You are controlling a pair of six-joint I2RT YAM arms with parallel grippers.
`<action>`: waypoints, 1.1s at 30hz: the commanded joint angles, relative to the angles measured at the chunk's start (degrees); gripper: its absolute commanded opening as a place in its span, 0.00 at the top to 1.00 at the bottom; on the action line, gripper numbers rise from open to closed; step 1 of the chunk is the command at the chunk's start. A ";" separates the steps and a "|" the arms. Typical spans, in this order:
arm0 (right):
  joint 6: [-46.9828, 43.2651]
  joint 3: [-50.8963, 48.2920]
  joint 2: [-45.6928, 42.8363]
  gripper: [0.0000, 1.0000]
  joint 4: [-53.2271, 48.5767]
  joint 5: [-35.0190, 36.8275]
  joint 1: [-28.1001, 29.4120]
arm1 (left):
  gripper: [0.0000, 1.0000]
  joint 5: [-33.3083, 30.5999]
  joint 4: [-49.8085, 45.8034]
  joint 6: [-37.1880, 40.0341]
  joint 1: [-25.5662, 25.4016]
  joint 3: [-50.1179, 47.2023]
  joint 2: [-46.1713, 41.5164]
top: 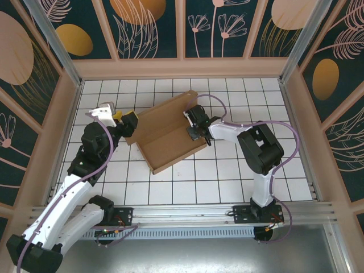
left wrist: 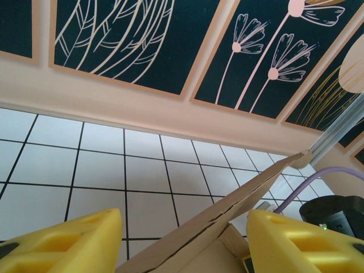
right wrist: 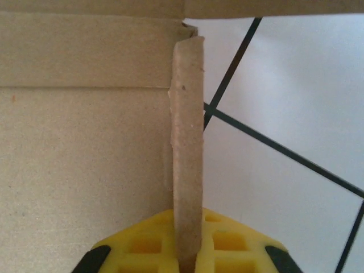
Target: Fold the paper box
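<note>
The paper box [top: 165, 133] is a brown cardboard tray, partly folded, lying askew in the middle of the tiled table. My right gripper [top: 193, 128] is at the box's right wall. In the right wrist view its yellow fingers [right wrist: 142, 250] are shut on the upright cardboard wall [right wrist: 187, 142], seen edge-on. My left gripper [top: 129, 121] is at the box's left corner. In the left wrist view it [left wrist: 185, 227] stands open, and the box's slanted wall edge [left wrist: 227, 219] runs between the yellow fingers [left wrist: 68, 244] with gaps on both sides.
Patterned enclosure walls [top: 153, 23] surround the white tiled floor [top: 227, 170]. An aluminium rail [top: 187, 213] runs along the near edge by the arm bases. A purple cable [left wrist: 318, 179] loops near the right arm.
</note>
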 commanded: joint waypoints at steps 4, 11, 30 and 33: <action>-2.26 1.76 0.51 1.00 -3.93 13.92 1.50 | 0.40 -1.44 1.62 0.43 -0.04 -0.61 -0.90; -2.20 -0.22 0.51 1.00 -4.02 19.45 2.05 | 0.39 -2.06 1.69 0.82 -0.04 -0.78 -0.85; 8.22 -23.09 -28.06 0.27 14.36 -3.31 -4.66 | 0.29 3.85 10.34 4.53 -0.04 -6.15 1.80; 8.53 -27.20 -36.39 0.30 21.27 -5.54 -5.36 | 0.35 3.92 10.06 7.82 -0.07 -6.39 1.72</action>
